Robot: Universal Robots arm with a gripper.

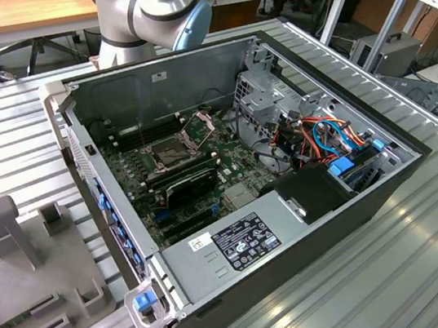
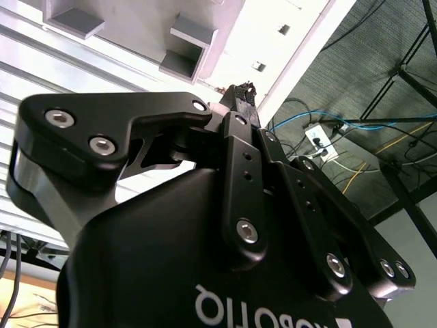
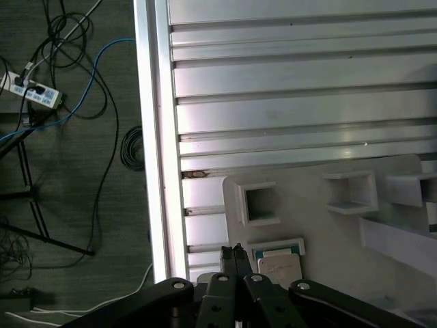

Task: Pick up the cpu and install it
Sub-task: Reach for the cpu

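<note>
Gripper (image 3: 234,255) fingertips pressed together, empty, just beside cpu (image 3: 278,260) on grey fixture plate (image 3: 302,208)

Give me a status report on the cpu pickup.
Hand shut, at the grey tray. Cpu in its tray slot, beside the hand. Nothing in the way.

Robotics lab — slatted bench (image 1: 400,269), open PC (image 1: 150,88)

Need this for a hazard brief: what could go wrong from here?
The black gripper looks shut right beside the small pale square cpu lying on the grey plastic fixture; lowering like that could knock or scratch it. The dark square socket stands open in the green motherboard, so a skewed placement might damage it.
</note>
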